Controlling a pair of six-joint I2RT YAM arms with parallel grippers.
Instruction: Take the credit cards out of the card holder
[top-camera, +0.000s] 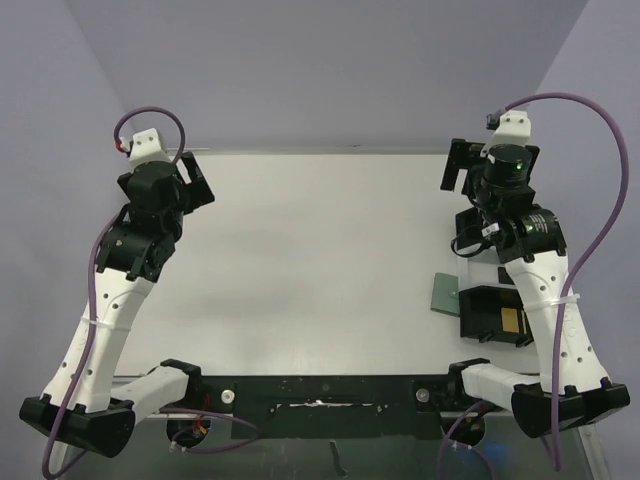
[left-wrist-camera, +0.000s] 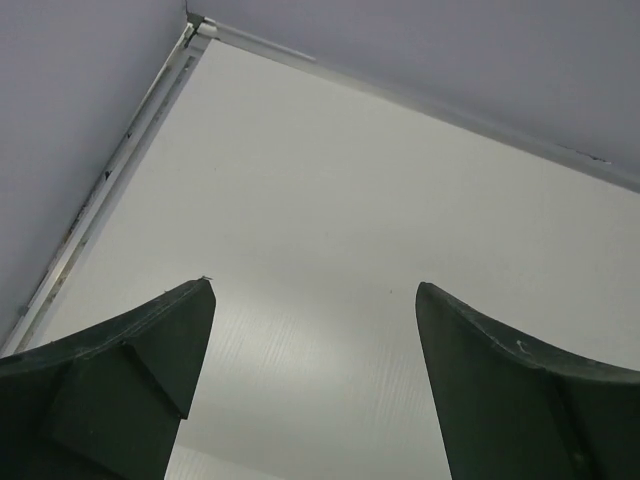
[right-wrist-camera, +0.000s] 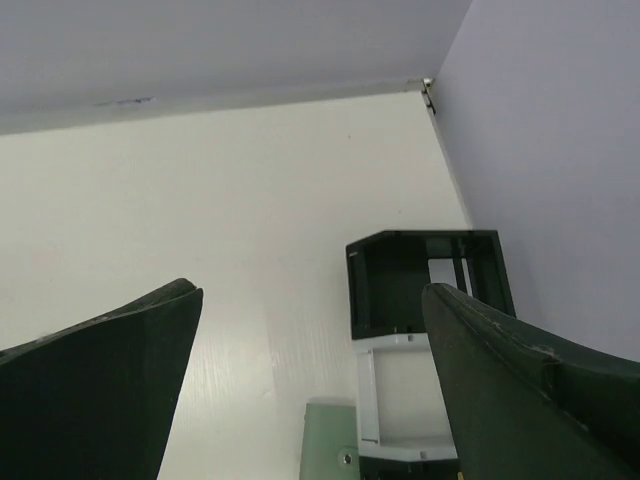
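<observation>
Both arms hang high over the table (top-camera: 320, 260), so the step in hand is, I judge, the first reach. The right gripper (top-camera: 458, 165) is the nearer one and should come down toward the card holder (top-camera: 443, 293). The holder lies flat at the right of the top view, just beside the left wall of a black box (top-camera: 478, 300). The right gripper's fingers stand wide apart, and so do those of the left gripper (left-wrist-camera: 315, 290), which looks onto bare tabletop only. The holder appears folded shut, though little of it shows. One gripper would do well to pin one half while the other lifts the flap from its free edge. The holder is a thin, matt, teal-grey slab with a small round stud (right-wrist-camera: 345, 458) at the bottom of the right wrist view. The credit cards cannot be made out. A gold patch (top-camera: 510, 321) inside the black box may be one, but I cannot tell. The box is rigid, open and thin-walled, and a white frame (right-wrist-camera: 372, 400) sits against it. The tabletop is smooth and pale, and likely slippery under so flat a thing.
</observation>
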